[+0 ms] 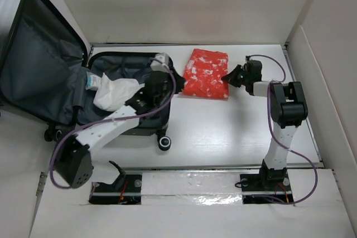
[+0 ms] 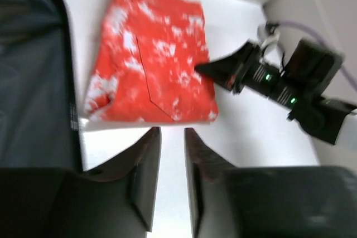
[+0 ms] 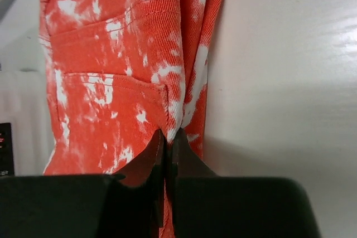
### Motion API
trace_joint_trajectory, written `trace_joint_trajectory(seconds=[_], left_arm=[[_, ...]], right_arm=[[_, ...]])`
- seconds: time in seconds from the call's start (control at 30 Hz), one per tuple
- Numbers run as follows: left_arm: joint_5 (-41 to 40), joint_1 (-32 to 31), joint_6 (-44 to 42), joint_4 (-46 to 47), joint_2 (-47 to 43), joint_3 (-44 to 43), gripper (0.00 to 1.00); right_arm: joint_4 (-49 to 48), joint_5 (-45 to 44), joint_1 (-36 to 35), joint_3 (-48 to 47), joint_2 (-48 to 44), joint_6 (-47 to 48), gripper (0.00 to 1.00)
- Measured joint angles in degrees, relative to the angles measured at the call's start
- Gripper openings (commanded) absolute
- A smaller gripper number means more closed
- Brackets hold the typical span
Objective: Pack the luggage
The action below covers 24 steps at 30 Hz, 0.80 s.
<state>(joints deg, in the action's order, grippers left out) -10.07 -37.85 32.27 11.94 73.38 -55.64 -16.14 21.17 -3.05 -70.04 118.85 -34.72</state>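
2 arms rise from the near edge of the white table [image 1: 223, 132]. The left gripper [image 2: 172, 133] hangs above the right side of the small hard-shell wheeled suitcase [image 1: 39, 59] with dark grey fabric lining; its 2 black fingers stand a narrow gap apart with nothing between them. The suitcase lies open at the left of the table, a black wheel [image 1: 164, 143] toward the near side and the lid leaning on the left wall. A crumpled white cloth [image 1: 114, 93] and a small blue-and-white item [image 1: 93, 81] lie in its base half. Just right of it, on the table, lies a folded red-and-white blotched denim garment [image 1: 206, 73]. The right gripper [image 3: 166, 136] has its jaws closed together, tips touching the garment's right edge; whether fabric is pinched cannot be told.
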Motion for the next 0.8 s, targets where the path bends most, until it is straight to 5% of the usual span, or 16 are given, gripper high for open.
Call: trace_joint_trajectory(seconds=[0.13,0.33,0.43,0.47,0.53,0.67,0.8], left_arm=[[-3.7,-8.5,-0.3,0.7,10.5,-3.5,0.46],[-5.5,-14.3,1.7,2.3,20.6,-5.1,0.56],[-6.2,-14.3,3.9,4.1,21.3,-3.6,0.57],[-6.4,-14.3,4.6,4.7,21.3,-2.7,0.62],[-6.7,-14.3,5.9,5.6,21.3,-0.9,0.69],[-6.9,-14.3,8.5,6.1,22.1,1.5,0.76],[-6.7,-14.3,10.1,6.5,25.5,0.8,0.84]], right_arm=[[-7.4,-0.9,2.1,13.2,-7.4,-4.5,0.0],[-13.9,-6.5,7.3,39.0,-28.1,-8.5,0.03],[-21.2,-7.9,6.2,50.0,-34.2,-11.2,0.24],[-23.2,-7.9,5.8,53.9,-36.6,-12.2,0.38],[-24.2,-7.5,5.3,59.3,-41.8,-13.4,0.48],[-17.4,-7.3,4.4,60.7,-53.6,-11.8,0.78],[-7.8,-9.5,4.1,58.5,-68.1,-8.1,0.92]])
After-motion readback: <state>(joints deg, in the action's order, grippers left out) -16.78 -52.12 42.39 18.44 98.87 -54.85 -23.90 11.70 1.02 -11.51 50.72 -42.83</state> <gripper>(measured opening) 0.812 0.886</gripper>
